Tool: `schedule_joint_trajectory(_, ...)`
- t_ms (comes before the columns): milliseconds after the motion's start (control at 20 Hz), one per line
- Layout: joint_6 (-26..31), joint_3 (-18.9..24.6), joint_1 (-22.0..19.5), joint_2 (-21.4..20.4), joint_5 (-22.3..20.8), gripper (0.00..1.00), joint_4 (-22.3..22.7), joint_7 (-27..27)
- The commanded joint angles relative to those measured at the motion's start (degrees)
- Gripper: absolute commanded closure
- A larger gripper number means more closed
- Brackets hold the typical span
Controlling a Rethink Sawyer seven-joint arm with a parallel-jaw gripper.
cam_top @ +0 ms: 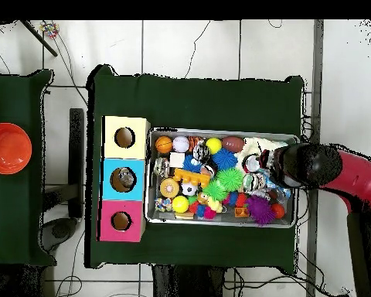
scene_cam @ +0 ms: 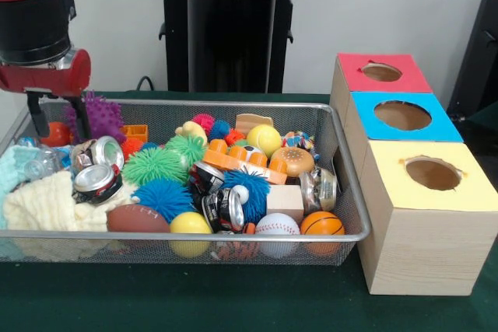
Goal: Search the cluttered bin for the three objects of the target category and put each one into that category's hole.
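Red-and-black gripper (scene_cam: 56, 118) upper left, jaws apart and empty, poised over bin (scene_cam: 233, 236) corner | clear plastic bottle at left, likely target | yellow box (scene_cam: 433, 209), blue box (scene_cam: 401, 126), red box (scene_cam: 380, 75) wait right for drops.

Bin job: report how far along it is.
Done, perhaps: the overhead view shows something greyish inside the blue box's hole; the red box and yellow box holes look empty. In hand: nothing; the gripper hangs open over the bin's end beside the purple spiky ball. Left: the bin is full of balls and crushed cans, so most of the search remains.
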Motion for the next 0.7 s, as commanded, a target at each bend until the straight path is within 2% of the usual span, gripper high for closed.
schedule_joint_trajectory(50,-5.27,5.94,-2.81,2.54,-2.79,0.0,3.86,-12.46)
schedule_joint_trajectory(300,-5.04,7.66,-4.12,3.49,-3.53,0.0,3.5,-14.54)
schedule_joint_trajectory(700,-6.17,5.09,-3.02,2.43,-7.3,0.0,3.67,-10.1)
